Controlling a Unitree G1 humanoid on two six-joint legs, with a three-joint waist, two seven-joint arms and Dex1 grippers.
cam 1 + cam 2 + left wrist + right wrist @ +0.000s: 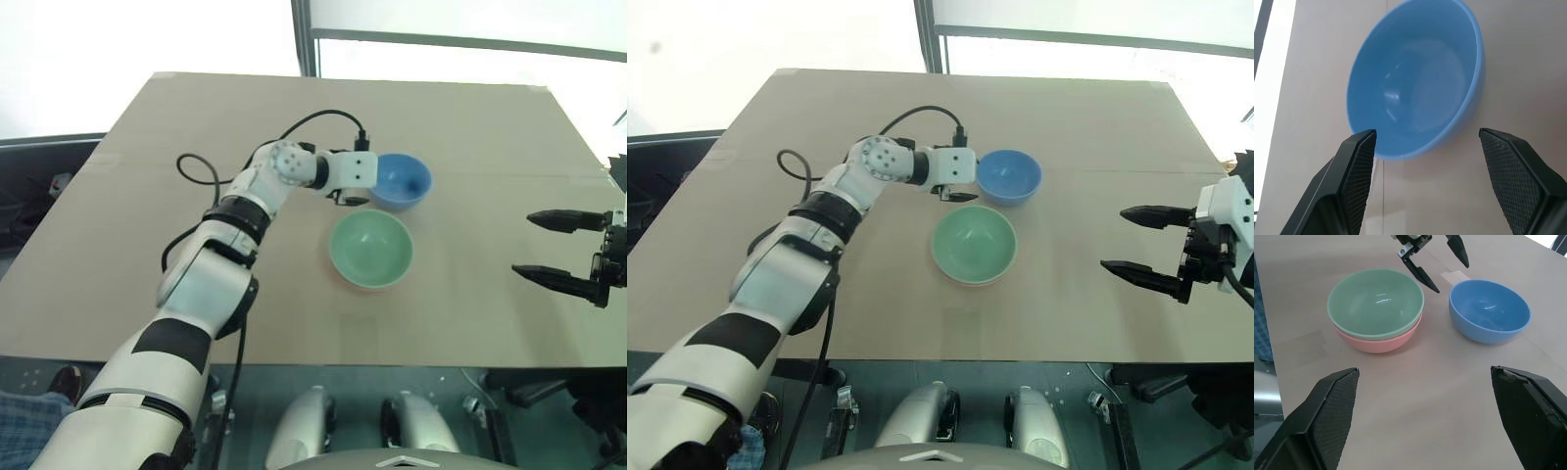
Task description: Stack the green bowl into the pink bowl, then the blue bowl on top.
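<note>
Nearest, the right gripper (1144,241) is held spread and empty; the left gripper (1436,260) — fingers parted, nothing grasped — is stretched toward the blue bowl (402,180). Three bowls are counted — the green bowl (370,247) nested in the pink bowl (1378,341).

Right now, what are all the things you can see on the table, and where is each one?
green bowl: one, pale mint green, nested inside the pink bowl near the middle of the table.
pink bowl: one, salmon pink, under the green bowl, its side showing below the green rim.
blue bowl: one, bright blue, alone on the table just beyond the stacked pair, empty.
table: one, tan, flat.
left end effector: one, black fingers, open, right beside the blue bowl, not holding it.
right end effector: one, black fingers, open, off to the right side of the table, away from the bowls.
</note>
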